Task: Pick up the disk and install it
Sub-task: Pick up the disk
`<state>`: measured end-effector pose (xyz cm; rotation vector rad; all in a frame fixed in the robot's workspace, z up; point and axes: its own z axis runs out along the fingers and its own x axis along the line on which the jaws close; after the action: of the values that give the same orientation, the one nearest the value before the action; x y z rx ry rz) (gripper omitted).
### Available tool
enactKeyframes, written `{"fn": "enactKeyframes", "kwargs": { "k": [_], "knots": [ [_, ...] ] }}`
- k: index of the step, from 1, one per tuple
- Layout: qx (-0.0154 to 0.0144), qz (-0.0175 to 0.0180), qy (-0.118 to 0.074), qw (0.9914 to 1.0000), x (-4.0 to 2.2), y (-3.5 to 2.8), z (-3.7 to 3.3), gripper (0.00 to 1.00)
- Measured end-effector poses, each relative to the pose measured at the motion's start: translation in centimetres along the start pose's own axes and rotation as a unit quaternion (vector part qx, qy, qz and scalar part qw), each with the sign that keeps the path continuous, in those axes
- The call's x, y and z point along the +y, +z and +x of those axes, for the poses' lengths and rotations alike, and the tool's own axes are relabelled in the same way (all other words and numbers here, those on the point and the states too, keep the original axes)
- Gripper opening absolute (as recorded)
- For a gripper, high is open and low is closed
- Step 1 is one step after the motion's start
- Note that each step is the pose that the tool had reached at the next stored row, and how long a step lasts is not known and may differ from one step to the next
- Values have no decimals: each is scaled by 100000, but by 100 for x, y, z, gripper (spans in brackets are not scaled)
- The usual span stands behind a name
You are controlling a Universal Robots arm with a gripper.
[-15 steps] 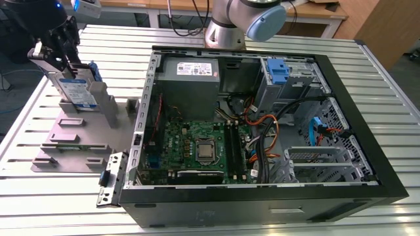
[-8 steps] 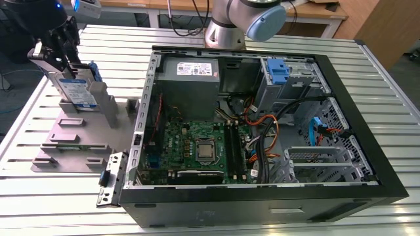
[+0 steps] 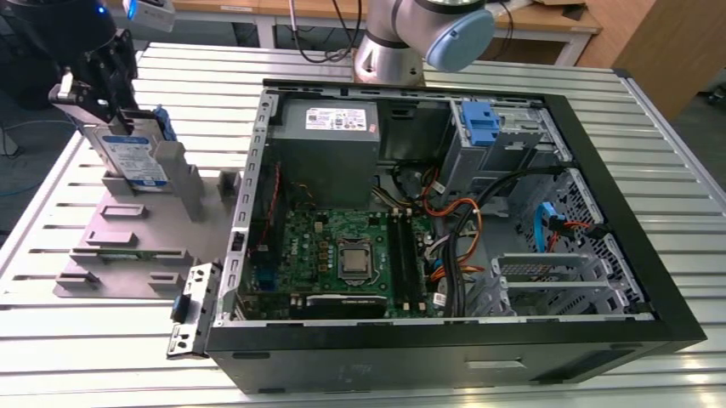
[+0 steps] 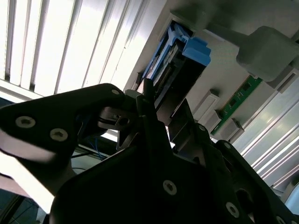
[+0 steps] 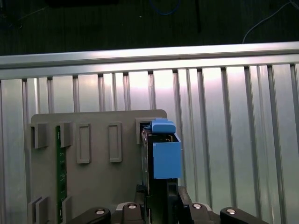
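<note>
- Our gripper (image 3: 93, 109) is at the upper left of the exterior view, fingers pinched on the top end of the disk (image 3: 129, 157).
- The disk stands upright in the grey holder (image 3: 142, 234) and doesn't look lifted clear to us.
- It's well apart from the PC case (image 3: 669, 323), so the whole install is left.
</note>
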<state>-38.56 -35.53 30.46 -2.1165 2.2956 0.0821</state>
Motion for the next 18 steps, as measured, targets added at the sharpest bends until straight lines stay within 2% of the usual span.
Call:
{"fn": "enactKeyframes", "kwargs": {
  "k": [1,2,18],
  "knots": [
    [2,0,0,100000,0,0,0,43],
    [2,-2,1,100000,0,0,0,36],
    [1,2,0,100000,0,3,0,35]
  ]
}}
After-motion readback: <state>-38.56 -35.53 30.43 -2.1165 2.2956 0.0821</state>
